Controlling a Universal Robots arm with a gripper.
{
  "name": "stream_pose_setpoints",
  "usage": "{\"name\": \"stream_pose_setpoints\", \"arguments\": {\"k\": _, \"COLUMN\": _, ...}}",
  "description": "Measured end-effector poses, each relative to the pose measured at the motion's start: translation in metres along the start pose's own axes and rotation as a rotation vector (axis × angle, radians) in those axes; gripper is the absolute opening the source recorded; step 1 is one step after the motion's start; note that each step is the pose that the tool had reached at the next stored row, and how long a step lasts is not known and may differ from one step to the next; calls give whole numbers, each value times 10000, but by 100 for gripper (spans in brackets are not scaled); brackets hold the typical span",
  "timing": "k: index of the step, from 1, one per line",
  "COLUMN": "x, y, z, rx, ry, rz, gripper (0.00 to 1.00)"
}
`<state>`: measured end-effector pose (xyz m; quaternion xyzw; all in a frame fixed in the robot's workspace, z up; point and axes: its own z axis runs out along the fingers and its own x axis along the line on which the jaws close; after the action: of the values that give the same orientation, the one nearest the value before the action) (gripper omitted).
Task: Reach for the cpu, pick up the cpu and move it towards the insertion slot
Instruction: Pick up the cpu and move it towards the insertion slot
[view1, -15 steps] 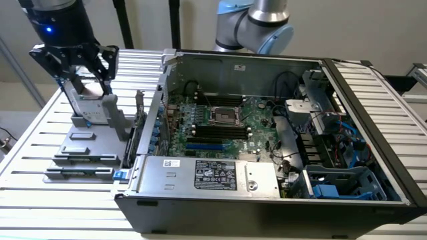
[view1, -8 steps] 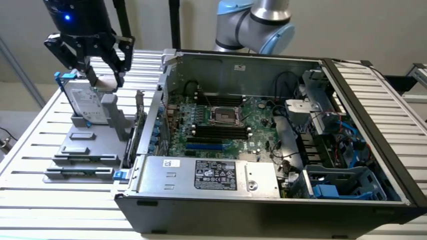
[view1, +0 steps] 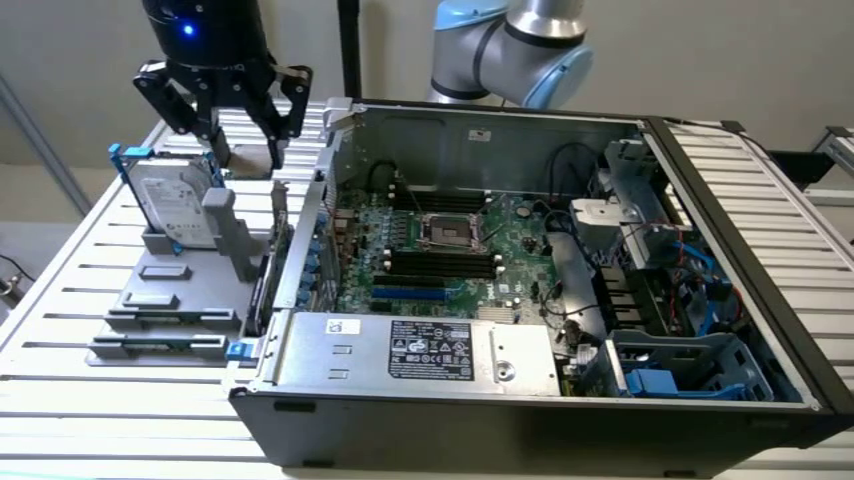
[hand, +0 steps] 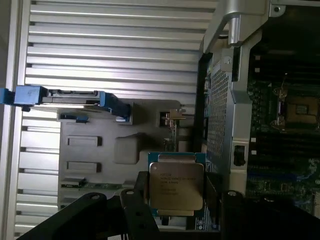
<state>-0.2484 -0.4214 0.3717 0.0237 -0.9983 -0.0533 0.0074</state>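
Hanging above the grey fixture tray (view1: 174, 300) at the exterior view's left, the claw (view1: 227, 135) has its black fingers (view1: 171, 105) closed on the cpu (view1: 248, 155), a small pale square held between them clear of the tray. In the wrist view the cpu (hand: 176, 186) sits flat between the dark finger links, its silver-grey lid with printed lettering facing the camera and a blue-green edge showing around it. Just beside the claw, the hard drive (view1: 176, 205) in its blue frame stands upright on the tray. The open computer case (view1: 747, 260) lies on the slatted bench (view1: 67, 270) towards the exterior view's right. On its green motherboard (view1: 521, 245), the insertion slot (view1: 446, 232) shows as a shiny metal frame around a dark centre, well apart from the cpu; the wrist view catches the slot (hand: 300, 110) beyond the case wall.
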Motion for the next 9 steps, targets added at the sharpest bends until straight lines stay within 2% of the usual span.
{"name": "stream_pose_setpoints", "arguments": {"k": 9, "x": -407, "y": -18, "z": -14, "rx": -168, "ry": -8, "rz": -4, "gripper": 55}}
